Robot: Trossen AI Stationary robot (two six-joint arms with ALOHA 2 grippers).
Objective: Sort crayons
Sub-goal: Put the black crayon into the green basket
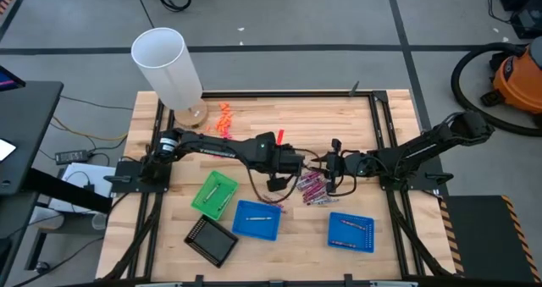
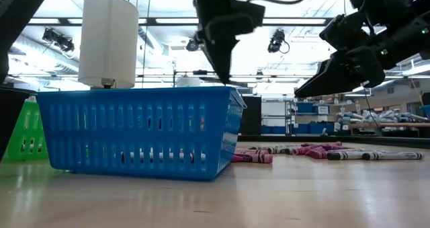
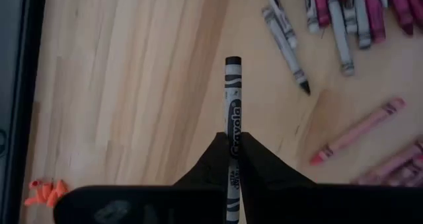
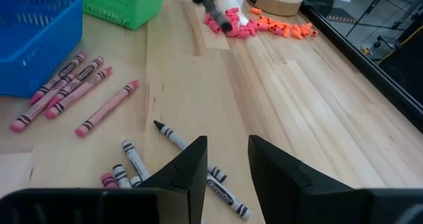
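The bench carries a white cylinder at the back left corner, w/ orange bits beside it. Nearer the front: a green tray, a black tray and two blue trays. Left gripper hangs over bare wood by the first blue tray, fingers clamped on a grey crayon that sticks out past the tips. Right gripper sits low over the crayon pile, fingers apart, nothing between them; grey crayons lie just under & beside its tips, pink ones further off toward a blue tray.
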